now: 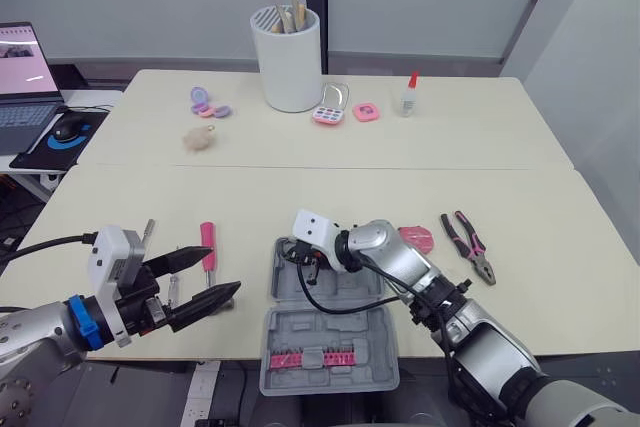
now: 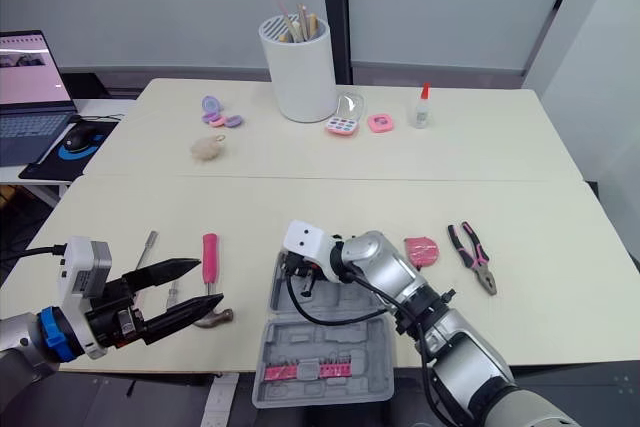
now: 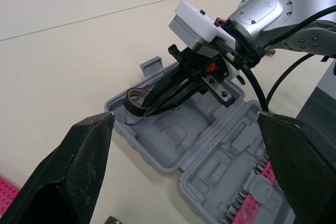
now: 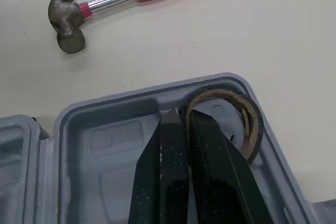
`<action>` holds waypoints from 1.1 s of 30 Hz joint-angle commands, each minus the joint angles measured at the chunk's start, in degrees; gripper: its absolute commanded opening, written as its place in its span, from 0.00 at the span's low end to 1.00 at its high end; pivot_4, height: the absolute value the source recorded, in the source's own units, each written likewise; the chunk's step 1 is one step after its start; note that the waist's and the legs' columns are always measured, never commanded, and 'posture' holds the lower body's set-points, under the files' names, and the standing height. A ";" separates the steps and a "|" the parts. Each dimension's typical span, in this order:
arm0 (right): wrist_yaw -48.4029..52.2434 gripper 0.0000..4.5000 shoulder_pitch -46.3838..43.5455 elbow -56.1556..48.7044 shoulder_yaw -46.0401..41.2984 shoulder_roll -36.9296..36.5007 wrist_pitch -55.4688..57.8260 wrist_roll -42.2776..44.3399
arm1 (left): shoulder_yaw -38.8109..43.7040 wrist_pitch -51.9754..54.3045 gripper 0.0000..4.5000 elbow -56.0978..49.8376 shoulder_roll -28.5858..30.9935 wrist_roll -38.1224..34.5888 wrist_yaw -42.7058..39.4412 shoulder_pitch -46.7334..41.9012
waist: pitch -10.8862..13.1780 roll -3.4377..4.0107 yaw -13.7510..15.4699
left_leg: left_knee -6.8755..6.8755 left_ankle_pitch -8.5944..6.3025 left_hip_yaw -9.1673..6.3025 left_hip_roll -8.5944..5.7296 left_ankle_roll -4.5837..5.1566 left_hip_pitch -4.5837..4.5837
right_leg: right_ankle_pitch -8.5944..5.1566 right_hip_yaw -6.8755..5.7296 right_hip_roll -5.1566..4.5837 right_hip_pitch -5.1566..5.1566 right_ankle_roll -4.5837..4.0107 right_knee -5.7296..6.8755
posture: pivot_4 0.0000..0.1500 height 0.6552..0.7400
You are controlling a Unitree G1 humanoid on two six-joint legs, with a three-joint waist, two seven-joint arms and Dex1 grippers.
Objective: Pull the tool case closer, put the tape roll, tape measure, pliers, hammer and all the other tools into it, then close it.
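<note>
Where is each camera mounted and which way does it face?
Left and right eye: on the head, facing forward and down over the table; both arms show, left gripper open.
Left wrist: on the left arm, facing the tool case and the right gripper past its own fingers.
Right wrist: on the right arm, looking down its own fingers into the case; hammer beyond.
Shared: both wrist views show the tape roll pinched in the case.

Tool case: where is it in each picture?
Left eye view: case open at the table's near edge, under the right claw.
Right eye view: case in the same place, right of the hammer.
Left wrist view: case beneath the right claw.
Right wrist view: case under the right claw, hammer nearby.
Shared landmark: the right claw, pinching the tape roll in the case's corner.
</note>
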 commanded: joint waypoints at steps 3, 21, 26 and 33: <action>-1.56 0.00 -0.47 1.27 -0.41 1.44 -2.63 -0.44 | 0.89 -0.14 1.00 -0.47 0.94 -0.71 -0.04 -1.41 | 0.00 -0.01 0.00 | 0.00 0.00 0.00 0.00 0.00 0.00 | 0.00 0.00 0.00 0.00 0.00 0.00 | 1.00 1.00; -2.10 0.00 -0.02 4.34 0.46 2.69 -4.74 -1.38 | 1.36 -0.37 1.00 -1.22 0.79 0.05 0.19 -0.30 | 0.00 0.00 -0.03 | -0.01 -0.02 0.01 0.02 -0.03 0.01 | -0.01 0.00 0.00 0.00 -0.02 -0.01 | 1.00 1.00; -2.07 0.00 0.43 4.55 0.53 2.80 -4.48 -1.86 | 1.48 -0.50 1.00 -1.36 0.80 0.13 0.24 0.04 | 0.00 0.00 -0.01 | -0.02 -0.03 0.01 0.02 -0.04 0.01 | -0.03 0.00 0.00 0.00 -0.05 -0.01 | 1.00 1.00; -3.26 0.00 0.38 6.24 0.58 2.65 -5.89 -2.85 | 0.91 -0.90 1.00 -0.68 0.86 0.86 0.15 -0.49 | 0.00 -0.01 -0.01 | -0.02 -0.03 0.00 0.02 -0.05 0.01 | -0.04 -0.01 0.00 0.00 -0.06 -0.01 | 1.00 1.00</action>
